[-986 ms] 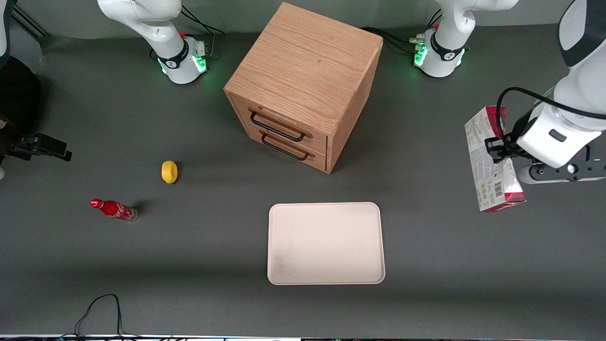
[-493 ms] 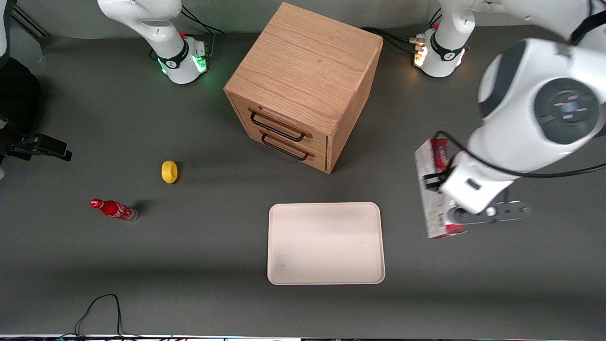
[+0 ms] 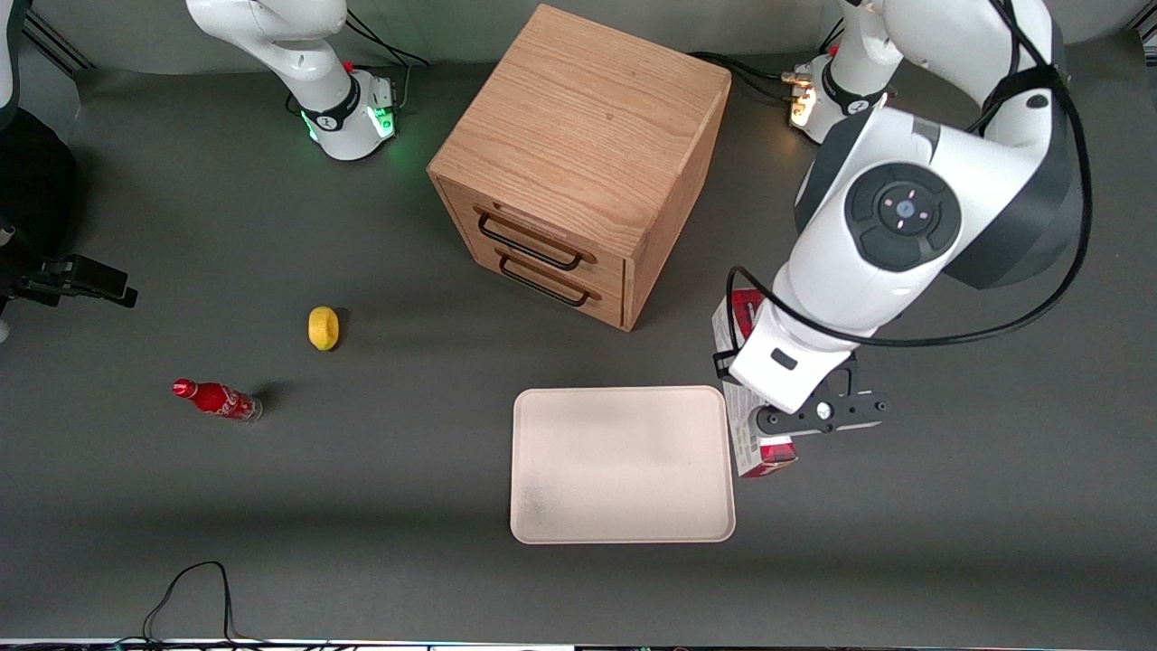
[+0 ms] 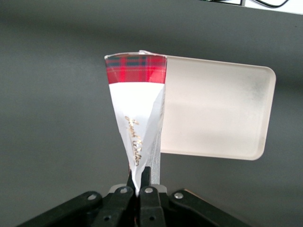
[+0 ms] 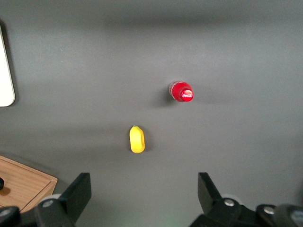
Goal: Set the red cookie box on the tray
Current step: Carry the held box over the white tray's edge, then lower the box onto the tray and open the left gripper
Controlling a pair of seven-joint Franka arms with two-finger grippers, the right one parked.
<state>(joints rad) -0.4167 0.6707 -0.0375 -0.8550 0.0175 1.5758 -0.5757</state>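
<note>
My left arm's gripper [image 3: 768, 384] is shut on the red cookie box [image 3: 743, 312] and holds it in the air, just off the tray's edge at the working arm's end. The box is long and slim, with a red tartan end and white printed sides. Part of it is hidden under the wrist in the front view. The cream tray [image 3: 622, 464] lies flat on the grey table, nearer the front camera than the wooden cabinet. In the left wrist view the fingers [image 4: 147, 176] pinch the box [image 4: 137, 109], which hangs over the table beside the tray [image 4: 215, 113].
A wooden two-drawer cabinet [image 3: 578, 163] stands at mid-table. A yellow lemon [image 3: 323, 327] and a small red soda bottle [image 3: 217, 400] lie toward the parked arm's end, and both show in the right wrist view: lemon [image 5: 137, 139], bottle [image 5: 182, 91]. A black cable [image 3: 190, 588] loops at the front edge.
My left arm has carried the box from the working arm's end of the table to the tray's edge, coming a little nearer the front camera. The tray and the other things have not moved.
</note>
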